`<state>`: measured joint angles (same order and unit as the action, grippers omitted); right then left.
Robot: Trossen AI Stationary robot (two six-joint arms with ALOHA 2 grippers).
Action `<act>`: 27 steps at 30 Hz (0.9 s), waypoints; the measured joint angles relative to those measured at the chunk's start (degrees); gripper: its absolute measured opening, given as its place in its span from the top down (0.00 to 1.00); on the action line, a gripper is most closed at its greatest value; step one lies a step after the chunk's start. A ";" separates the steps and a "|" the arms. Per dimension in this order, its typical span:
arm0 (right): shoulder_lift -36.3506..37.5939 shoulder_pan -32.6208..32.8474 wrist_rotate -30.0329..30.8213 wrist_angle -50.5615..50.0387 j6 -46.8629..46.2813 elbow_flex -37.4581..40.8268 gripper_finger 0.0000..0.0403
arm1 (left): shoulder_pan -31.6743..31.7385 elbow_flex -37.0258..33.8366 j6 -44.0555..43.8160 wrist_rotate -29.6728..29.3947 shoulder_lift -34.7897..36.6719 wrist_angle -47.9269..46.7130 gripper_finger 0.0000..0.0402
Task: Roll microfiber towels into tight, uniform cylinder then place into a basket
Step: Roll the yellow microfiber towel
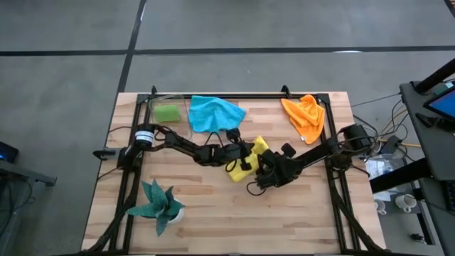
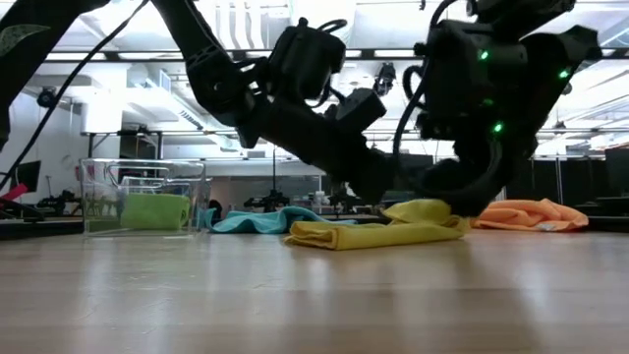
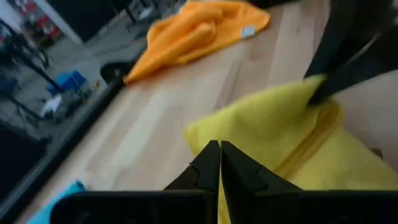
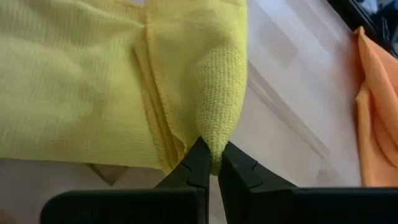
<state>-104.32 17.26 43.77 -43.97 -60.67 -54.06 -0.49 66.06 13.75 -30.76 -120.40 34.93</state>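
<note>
The yellow towel is seen lying partly folded near the middle of the wooden table, with both arms bent over it. In the right wrist view a raised fold of this yellow towel is pinched between the closed fingers of the right tool, so the cloth is gripped there at its edge. The left tool is shown with its fingers pressed together at the near edge of the same towel; whether any cloth is caught between them cannot be told. In the high view the left tool is placed at the towel's left side and the right tool at its right side, the two being close together.

The blue towel is spread loosely just behind the yellow one, toward the table's far edge. The orange towel is crumpled at the far right corner, well apart from the others. The lime green towel is found inside the clear basket at the far left, and in the low view it appears there as a rolled bundle.

A teal spiky-leaved plant is set near the table's front left edge. The table's edges are bordered by a black metal frame.
</note>
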 joint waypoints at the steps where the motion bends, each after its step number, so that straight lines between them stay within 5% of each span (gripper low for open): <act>1: -0.66 0.00 0.04 0.38 0.72 -0.37 0.97 | 0.14 0.00 1.63 0.04 -0.02 1.33 1.00; 22: -6.04 4.13 7.47 1.23 17.66 -5.71 0.97 | 9.18 -0.07 18.24 12.59 0.63 4.67 1.00; 27: -9.22 4.13 7.60 0.93 19.29 -6.80 0.97 | 9.16 -1.05 18.65 13.39 6.42 4.74 1.00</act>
<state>-113.54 21.39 51.37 -43.03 -41.38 -60.86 8.67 65.02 32.40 -17.37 -113.97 39.67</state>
